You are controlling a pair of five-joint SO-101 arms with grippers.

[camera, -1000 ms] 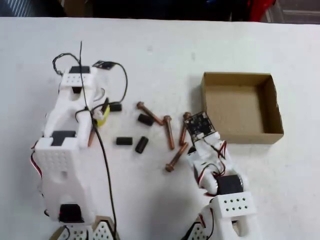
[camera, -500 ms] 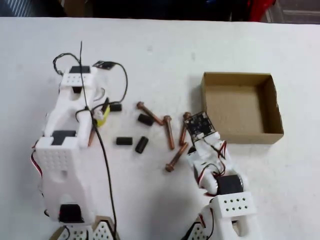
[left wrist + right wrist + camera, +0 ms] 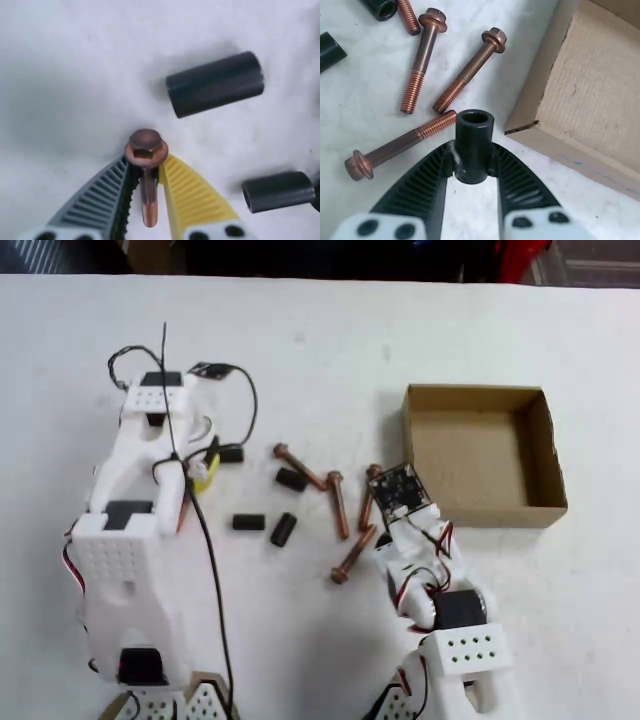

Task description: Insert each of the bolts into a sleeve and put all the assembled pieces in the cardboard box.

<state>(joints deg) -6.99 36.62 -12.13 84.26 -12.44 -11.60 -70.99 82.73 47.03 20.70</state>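
My left gripper [image 3: 146,170], with one grey and one yellow finger, is shut on a copper bolt [image 3: 146,148] just below its hex head, low over the table. Two black sleeves [image 3: 215,84] [image 3: 279,191] lie close beyond it. My right gripper [image 3: 473,151] is shut on a black sleeve [image 3: 474,125] whose open end faces away from the wrist. It hangs beside the corner of the cardboard box [image 3: 590,95]. Three loose bolts [image 3: 422,55] [image 3: 470,67] [image 3: 400,145] lie just past it. In the high view the box [image 3: 470,392] holds nothing.
In the high view loose bolts [image 3: 338,502] [image 3: 354,554] [image 3: 298,466] and sleeves [image 3: 292,479] [image 3: 248,522] [image 3: 284,529] are scattered between the two arms. Another sleeve [image 3: 231,453] lies by the left arm's yellow finger [image 3: 205,474]. Black cables loop over the left arm.
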